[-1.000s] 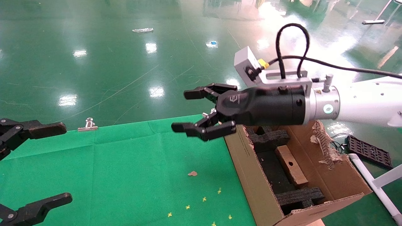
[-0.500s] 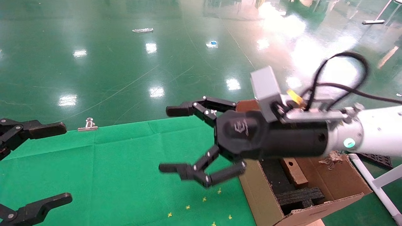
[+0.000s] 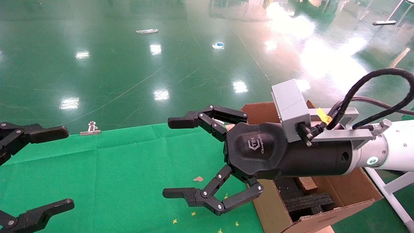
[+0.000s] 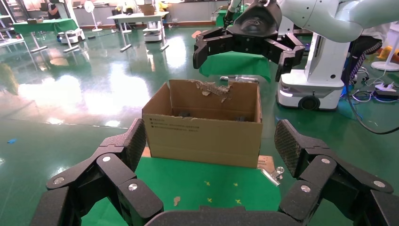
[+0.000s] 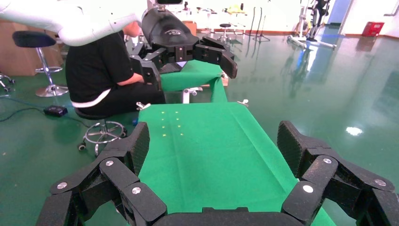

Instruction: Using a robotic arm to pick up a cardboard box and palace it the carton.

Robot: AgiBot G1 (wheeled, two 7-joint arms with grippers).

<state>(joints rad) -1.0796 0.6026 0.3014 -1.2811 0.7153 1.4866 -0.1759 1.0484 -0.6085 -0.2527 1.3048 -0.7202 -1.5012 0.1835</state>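
Note:
The right arm, white-jointed with a black gripper body and a grey camera block, reaches in from the right. Its gripper (image 3: 174,158) is open wide and empty, over the green cloth beside the far part of the carton's left side. It also shows above the carton in the left wrist view (image 4: 244,42). The large brown carton (image 3: 275,210) stands at the table's right end, mostly hidden behind the arm; it shows whole in the left wrist view (image 4: 204,127). The small cardboard box (image 3: 305,183) lies inside between black foam inserts (image 3: 309,202), with only one end showing. The left gripper (image 3: 59,168) is parked open at the left edge.
Green cloth (image 3: 129,168) covers the table. A metal clip (image 3: 90,128) sits on its far edge, and a cardboard scrap (image 3: 198,178) and small yellow marks lie near the gripper. White frame tubes (image 3: 388,194) stand right of the carton. A seated person (image 5: 103,75) is behind the left arm.
The right gripper has swung up and nearer, from over the carton's far end to beside the far part of its left side, and its fingers have stayed wide open. The left arm has not moved.

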